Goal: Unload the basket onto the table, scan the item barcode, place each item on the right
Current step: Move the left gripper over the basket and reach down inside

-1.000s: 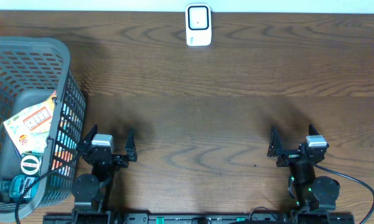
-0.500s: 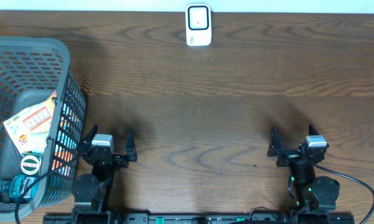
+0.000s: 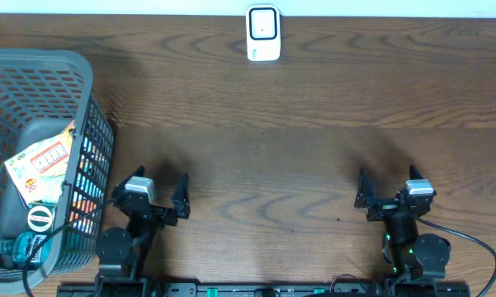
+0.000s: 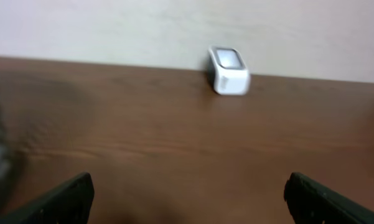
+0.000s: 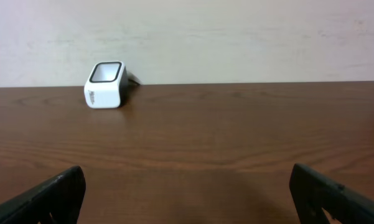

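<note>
Holding nothing, basket (image 3: 37,56) beside left gripper (image 3: 161,176)

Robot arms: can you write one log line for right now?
left gripper: open, empty | right gripper: open, empty | scanner: far table edge | basket: items inside

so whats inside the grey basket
The basket holds a colourful packet, a round black-and-white item and a teal item. Anything beneath them is covered.

You're looking at a dark brown wood-grain worktop (image 3: 297,140) that runs back to a plain off-white wall (image 5: 249,37); lighting seems soft and even, though the left wrist view is blurred.
</note>
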Robot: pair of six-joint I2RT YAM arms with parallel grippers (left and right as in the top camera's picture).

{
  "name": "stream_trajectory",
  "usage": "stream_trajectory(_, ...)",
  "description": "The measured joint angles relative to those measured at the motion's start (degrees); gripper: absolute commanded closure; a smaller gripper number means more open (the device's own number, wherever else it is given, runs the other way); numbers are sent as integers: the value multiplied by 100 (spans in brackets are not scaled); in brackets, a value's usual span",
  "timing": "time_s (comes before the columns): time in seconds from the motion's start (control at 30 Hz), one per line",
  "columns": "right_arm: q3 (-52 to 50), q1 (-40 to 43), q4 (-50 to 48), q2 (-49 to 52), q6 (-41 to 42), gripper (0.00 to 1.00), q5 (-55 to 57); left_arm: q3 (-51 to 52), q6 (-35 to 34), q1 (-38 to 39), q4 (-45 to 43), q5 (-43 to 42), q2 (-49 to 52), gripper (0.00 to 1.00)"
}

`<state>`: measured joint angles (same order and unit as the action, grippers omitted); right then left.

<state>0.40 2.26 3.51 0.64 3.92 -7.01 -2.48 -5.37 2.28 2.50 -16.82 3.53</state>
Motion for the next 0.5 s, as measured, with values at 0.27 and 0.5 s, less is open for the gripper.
stream_trajectory(0.27, 0, 0, 7, 0, 0, 1, 9, -1412, -216, 2, 46, -938, 955, 2)
stream_trajectory(0.5, 0, 0, 4, 2, 0, 1, 22, -3587, -232, 2, 1373, -1161, 2509, 2)
